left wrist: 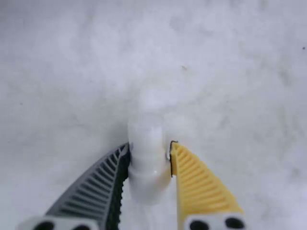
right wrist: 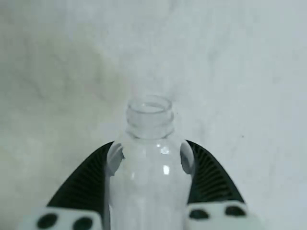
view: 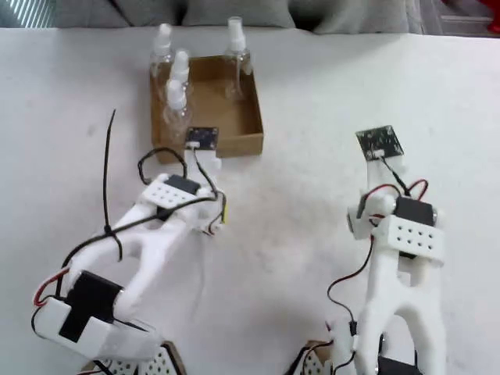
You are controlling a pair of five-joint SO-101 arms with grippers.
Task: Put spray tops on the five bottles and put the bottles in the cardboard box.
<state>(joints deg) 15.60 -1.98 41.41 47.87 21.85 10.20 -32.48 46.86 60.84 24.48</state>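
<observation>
Brown cardboard box (view: 238,145), white table (view: 336,86)

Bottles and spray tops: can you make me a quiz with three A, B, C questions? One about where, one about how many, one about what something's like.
1. Where is the loose spray top?
A. held by the left gripper
B. in a person's hand
C. lying on the floor

2. How many capped bottles stand at the cardboard box?
A. two
B. four
C. six

3. The held bottle in the right gripper is
A. wearing a spray top
B. open-necked
C. full of blue liquid

Answers:
1 A, grey and yellow fingers clamp it.
2 B, four white tops show there.
3 B, its neck is bare.
</observation>
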